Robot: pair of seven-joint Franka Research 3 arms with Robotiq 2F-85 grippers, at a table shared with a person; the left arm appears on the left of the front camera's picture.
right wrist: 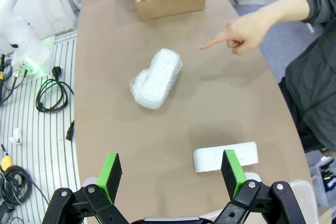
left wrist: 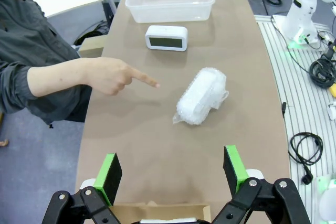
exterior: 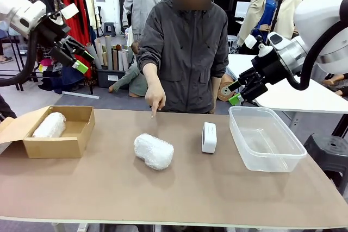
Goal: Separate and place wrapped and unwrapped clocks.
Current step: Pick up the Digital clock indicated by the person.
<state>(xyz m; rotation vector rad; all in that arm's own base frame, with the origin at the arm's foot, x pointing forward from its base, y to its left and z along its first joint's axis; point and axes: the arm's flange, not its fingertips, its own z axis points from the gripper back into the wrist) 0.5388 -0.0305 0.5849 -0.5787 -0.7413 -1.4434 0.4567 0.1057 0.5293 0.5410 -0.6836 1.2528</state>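
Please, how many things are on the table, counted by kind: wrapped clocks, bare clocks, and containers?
Wrapped clocks: 2
Bare white clock: 1
Cardboard box: 1
Clear plastic tub: 1
Total: 5

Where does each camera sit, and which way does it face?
Front view: sits between the arms, faces across the table at the person; left claw and right claw raised, open.
Left wrist view: above the cardboard box end, faces along the table toward the clear plastic tub; own green-padded fingers at the bottom.
Right wrist view: above the tub end, faces the opposite way toward the box; own fingers at the bottom.
Both wrist views share the bubble-wrapped clock, the bare white clock and the person's pointing hand.
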